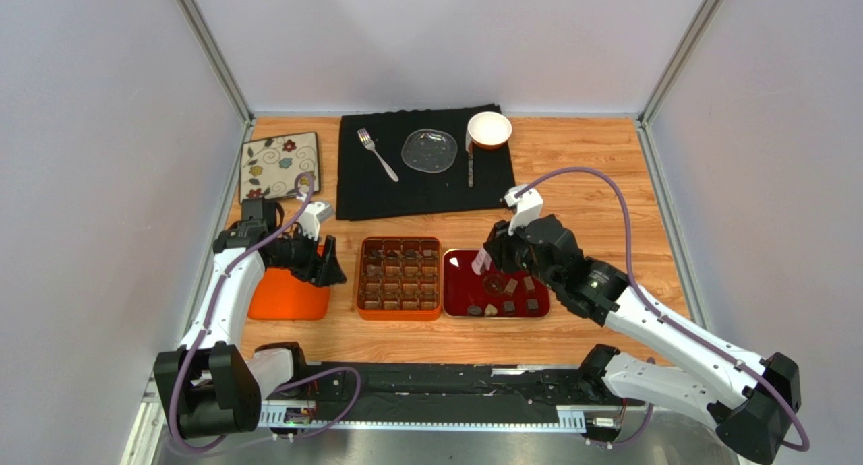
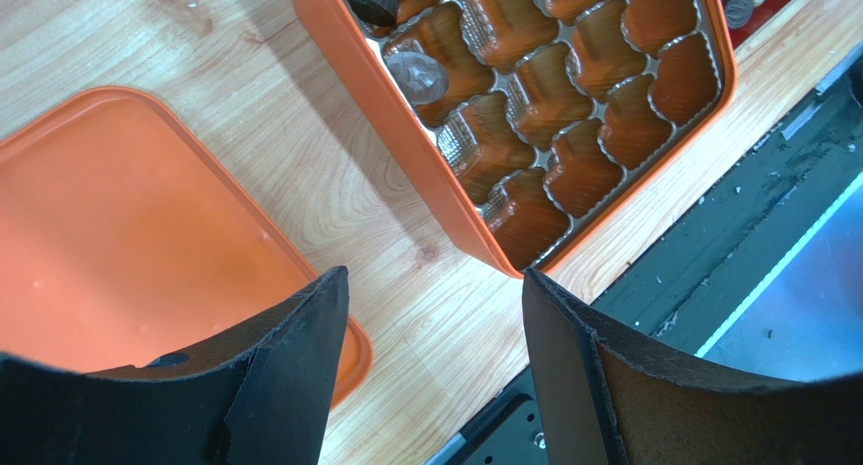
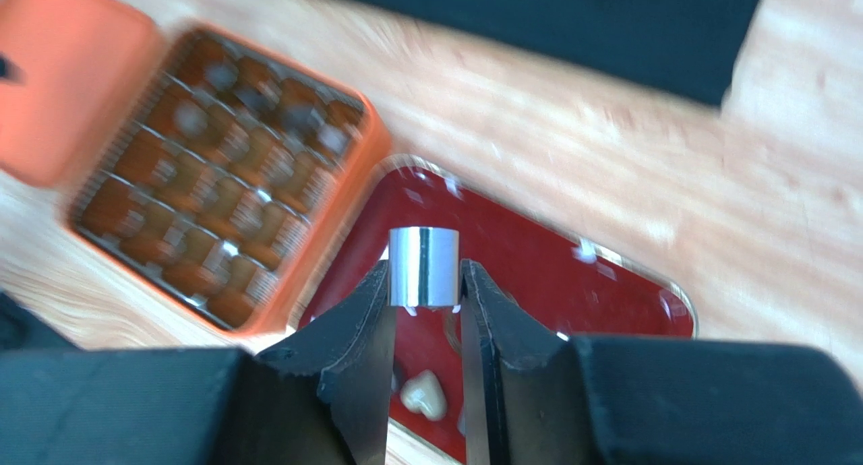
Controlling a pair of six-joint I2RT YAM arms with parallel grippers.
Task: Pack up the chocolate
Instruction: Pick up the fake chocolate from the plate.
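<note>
Near edge, left side: the left jaws are spread wide and hold nothing. They hang over the bare desk (image 2: 425,283), between the orange lid (image 1: 289,295) and the orange box (image 1: 358,278).
Orange lid: it lies flat on the desk, just beside the left side of the box.
Orange box: it lies open at the middle of the near edge. Most cups on its near side are empty, and a few dark pieces (image 1: 390,253) sit in the far rows.
Red tray (image 1: 456,293): it lies just to the right of the box, with loose chocolate (image 1: 510,306) along its near side.
Right jaws: they are above the tray and pinch one small round piece (image 3: 425,268) from both sides. In the blurred wrist view it looks shiny grey.
Far edge: a black cloth (image 1: 420,197) carries a fork (image 1: 377,154), a glass plate (image 1: 429,150), a knife (image 1: 470,165) and a white bowl (image 1: 489,129).
Far left corner: a flowered plate (image 1: 279,166).
</note>
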